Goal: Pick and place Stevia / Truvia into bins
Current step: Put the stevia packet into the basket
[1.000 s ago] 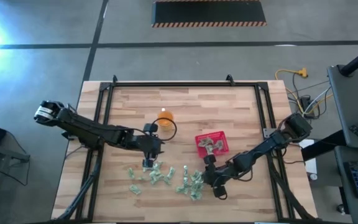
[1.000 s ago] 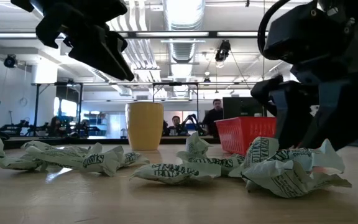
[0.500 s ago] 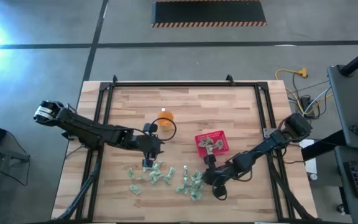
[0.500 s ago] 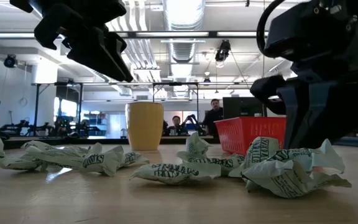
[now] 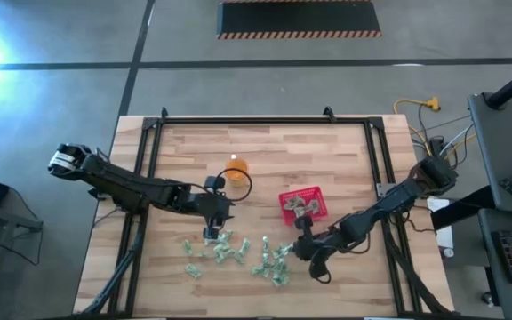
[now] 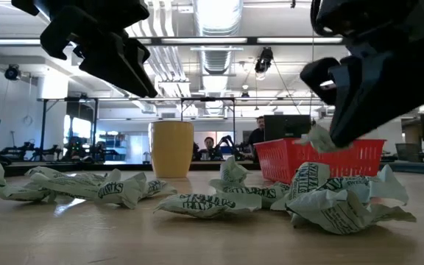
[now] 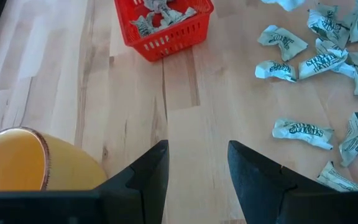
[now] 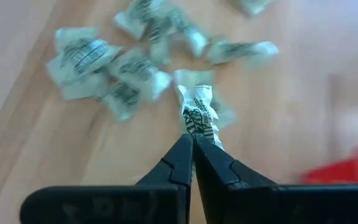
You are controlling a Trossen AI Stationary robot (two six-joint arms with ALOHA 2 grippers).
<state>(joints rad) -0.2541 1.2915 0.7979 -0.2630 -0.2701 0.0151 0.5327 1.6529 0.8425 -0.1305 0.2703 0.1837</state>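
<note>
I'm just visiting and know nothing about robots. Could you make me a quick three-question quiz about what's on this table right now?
1. True or false: the right gripper is shut on a sweetener packet.
2. What already lies in the red basket? A) nothing B) packets C) the orange cup
3. Fill in: the left gripper hangs open beside the orange ____.

Key: 1 true. 2 B. 3 cup.

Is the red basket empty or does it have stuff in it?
Not empty. The red basket already holds a few crumpled sweetener packets, seen over its low latticed sides. Many more packets lie outside on the table.
</note>
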